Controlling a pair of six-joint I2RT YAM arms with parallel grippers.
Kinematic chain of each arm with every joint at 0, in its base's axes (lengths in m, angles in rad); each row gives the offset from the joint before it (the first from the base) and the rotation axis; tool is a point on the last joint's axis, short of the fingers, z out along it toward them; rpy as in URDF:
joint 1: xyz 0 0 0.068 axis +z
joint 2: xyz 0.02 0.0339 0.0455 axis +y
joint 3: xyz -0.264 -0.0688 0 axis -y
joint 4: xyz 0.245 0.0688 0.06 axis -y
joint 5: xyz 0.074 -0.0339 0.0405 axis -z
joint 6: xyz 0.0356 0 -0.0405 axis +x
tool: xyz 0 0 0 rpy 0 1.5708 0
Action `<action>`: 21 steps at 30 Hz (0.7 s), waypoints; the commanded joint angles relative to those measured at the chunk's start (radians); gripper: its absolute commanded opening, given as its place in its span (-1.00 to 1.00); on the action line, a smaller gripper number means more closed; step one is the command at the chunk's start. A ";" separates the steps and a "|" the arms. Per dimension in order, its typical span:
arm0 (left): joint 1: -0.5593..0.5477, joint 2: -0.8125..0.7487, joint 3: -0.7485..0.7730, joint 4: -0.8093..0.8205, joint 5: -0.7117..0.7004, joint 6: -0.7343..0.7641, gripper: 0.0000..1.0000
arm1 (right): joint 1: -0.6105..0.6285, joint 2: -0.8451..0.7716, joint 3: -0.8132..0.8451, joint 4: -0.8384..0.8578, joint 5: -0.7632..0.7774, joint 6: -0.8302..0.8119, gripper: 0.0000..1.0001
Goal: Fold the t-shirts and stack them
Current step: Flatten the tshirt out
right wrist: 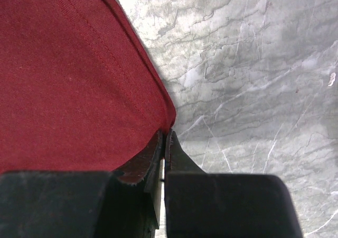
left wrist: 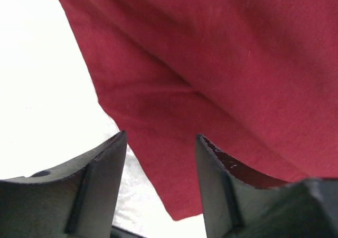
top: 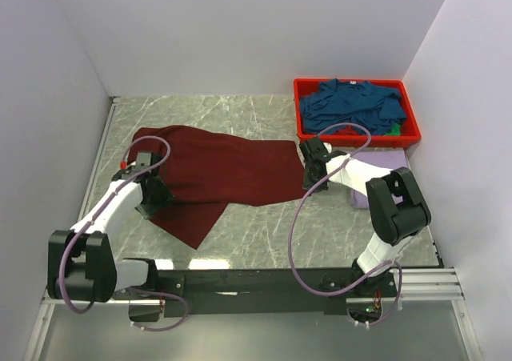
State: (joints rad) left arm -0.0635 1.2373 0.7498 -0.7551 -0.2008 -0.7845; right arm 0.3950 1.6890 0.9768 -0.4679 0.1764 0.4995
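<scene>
White walls enclose a grey marbled tabletop [top: 264, 233] on three sides. A dark maroon t-shirt [top: 232, 169] is spread over the left half and the middle of the table. It reaches from near the left edge almost to the right arm, and one flap is drawn out toward the near edge.

A red plastic bin [top: 298, 109] is set in the far right corner, and crumpled teal-blue t-shirts [top: 356, 105] are heaped inside it. A pale lavender t-shirt [top: 388, 161] lies by the right edge, just on the near side of the bin. It is partly covered by the right arm.

In the left wrist view the left gripper [left wrist: 161, 143] is seen with its fingers [left wrist: 100, 180] well apart. Maroon cloth fills the space beyond them, and a hem edge runs down across the gap. Whether the cloth is touched by either finger cannot be told. From above, this gripper is placed over the shirt's left part, near the left edge of the table.

In the right wrist view the right gripper [right wrist: 165, 140] is pressed together on the maroon shirt's stitched edge, with the cloth pinched between the two pads. Bare marbled surface is shown to the right of it. From above, this gripper is found at the shirt's right end, about midway between the far and near edges and just left of the lavender shirt.
</scene>
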 commanded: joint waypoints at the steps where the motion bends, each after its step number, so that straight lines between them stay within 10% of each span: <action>1: -0.047 0.022 0.045 -0.068 -0.020 -0.045 0.16 | 0.002 -0.028 0.008 0.000 0.031 -0.021 -1.00; 21: -0.243 0.074 -0.001 -0.201 -0.117 -0.311 0.01 | 0.001 -0.069 -0.021 0.063 -0.021 -0.062 -1.00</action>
State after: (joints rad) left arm -0.2913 1.2972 0.7540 -0.9451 -0.2691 -1.0370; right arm 0.3950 1.6699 0.9604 -0.4374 0.1566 0.4500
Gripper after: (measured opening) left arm 0.509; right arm 0.021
